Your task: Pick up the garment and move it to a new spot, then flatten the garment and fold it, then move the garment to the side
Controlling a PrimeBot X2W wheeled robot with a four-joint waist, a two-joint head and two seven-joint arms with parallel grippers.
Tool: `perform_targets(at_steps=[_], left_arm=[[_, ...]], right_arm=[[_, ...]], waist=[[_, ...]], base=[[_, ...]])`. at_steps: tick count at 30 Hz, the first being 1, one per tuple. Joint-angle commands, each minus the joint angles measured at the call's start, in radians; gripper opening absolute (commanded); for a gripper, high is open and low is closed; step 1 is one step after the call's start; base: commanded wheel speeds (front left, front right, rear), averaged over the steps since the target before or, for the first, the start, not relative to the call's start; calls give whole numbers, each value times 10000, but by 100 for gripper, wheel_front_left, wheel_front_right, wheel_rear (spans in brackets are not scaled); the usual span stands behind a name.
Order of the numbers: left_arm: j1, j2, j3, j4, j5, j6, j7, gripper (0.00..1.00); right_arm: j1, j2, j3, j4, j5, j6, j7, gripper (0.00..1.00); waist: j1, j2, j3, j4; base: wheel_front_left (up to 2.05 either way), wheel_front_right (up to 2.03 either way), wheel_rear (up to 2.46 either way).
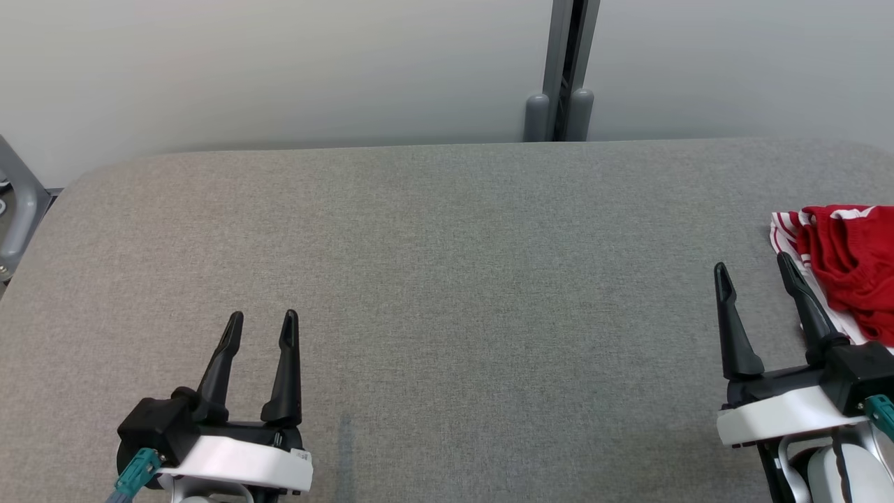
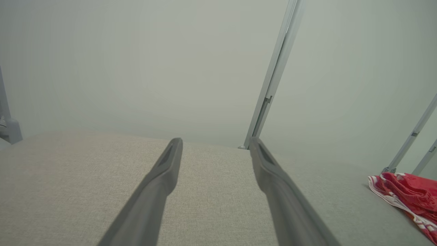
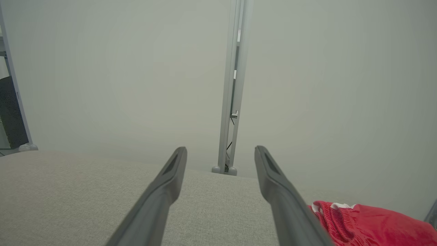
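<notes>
Grey fabric table [image 1: 447, 279] before pale wall [image 1: 279, 70].

No lettering, brand, number or sign can be read anywhere. The nearest thing to text is a small pale sticker [image 1: 300, 455] on the white collar [image 1: 237, 464] at the base of the left tool [image 1: 262, 323]. It carries a few dark specks, perhaps print, too small and blurred to make out.

We find the garment [image 1: 852, 251] on the table's [image 1: 447, 279] right edge, just beside our right pincer [image 1: 751, 262]; our left pincer [image 1: 264, 316] sits well apart, front left.
</notes>
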Motion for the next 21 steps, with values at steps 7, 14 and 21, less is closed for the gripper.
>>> perform_targets(at_steps=[7, 14, 21], left_arm=[[13, 45, -59, 46, -137, 31, 9, 100], [7, 45, -142, 30, -229, 121, 9, 100], [37, 44, -249, 83, -306, 54, 9, 100]], right_arm=[[-70, -90, 56, 0, 64, -3, -44, 100], [-89, -104, -14, -54, 113, -3, -44, 100], [-12, -104, -103, -41, 31, -3, -44, 100]], waist=[[0, 0, -9, 118], [0, 0, -19, 357], [0, 0, -44, 632]], base=[[0, 0, 0], [0, 0, 0], [0, 0, 0]])
